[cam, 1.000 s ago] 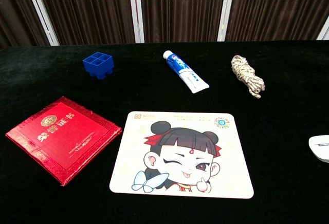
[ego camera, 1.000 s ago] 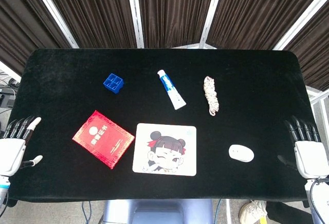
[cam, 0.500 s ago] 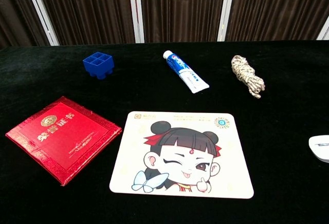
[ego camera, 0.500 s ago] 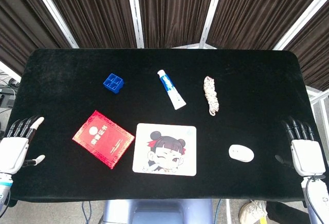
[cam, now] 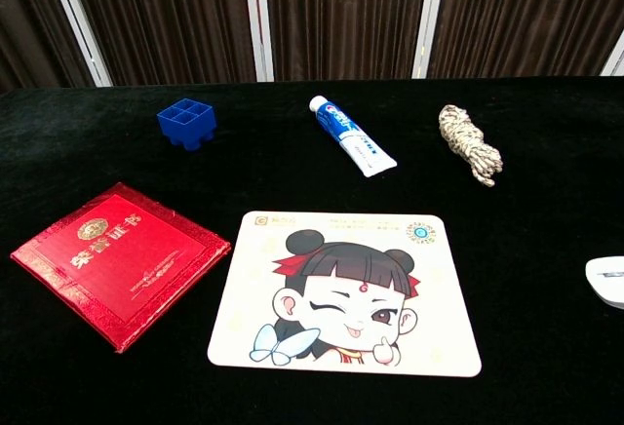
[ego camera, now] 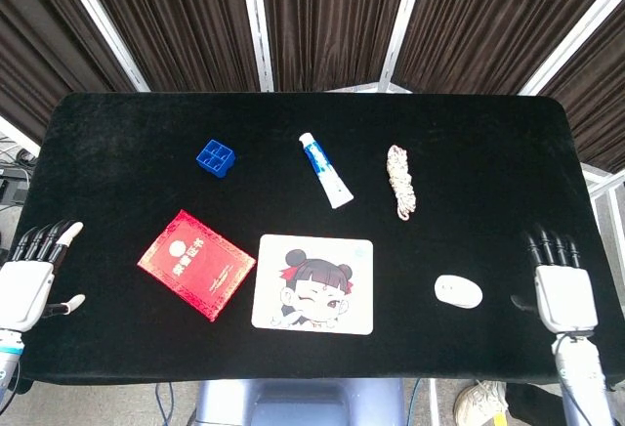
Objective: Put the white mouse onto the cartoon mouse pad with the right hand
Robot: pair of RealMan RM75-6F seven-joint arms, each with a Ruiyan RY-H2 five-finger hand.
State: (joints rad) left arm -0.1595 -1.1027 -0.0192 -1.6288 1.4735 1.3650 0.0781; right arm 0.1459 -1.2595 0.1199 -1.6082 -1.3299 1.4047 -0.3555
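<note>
The right hand (ego camera: 563, 294) has crept inward, fingers (ego camera: 550, 247) spread and seemingly empty, the white mouse (ego camera: 458, 291) just left of them, ungrasped.

We see a black surface (ego camera: 127, 152). On it lie a red booklet (ego camera: 196, 263), a mouse pad (ego camera: 313, 283), a white mouse (ego camera: 458, 291), a blue block (ego camera: 215, 158), a toothpaste tube (ego camera: 325, 170) and a rope bundle (ego camera: 401, 181).

A cartoon mouse pad (cam: 344, 293) lies flat on a black table (cam: 546, 201), a red booklet (cam: 117, 259) just beside it — behind them a blue block (cam: 186, 123), a toothpaste tube (cam: 352, 135) and a rope bundle (cam: 469, 143). A white mouse (cam: 608, 280) is cut off at the right edge.
</note>
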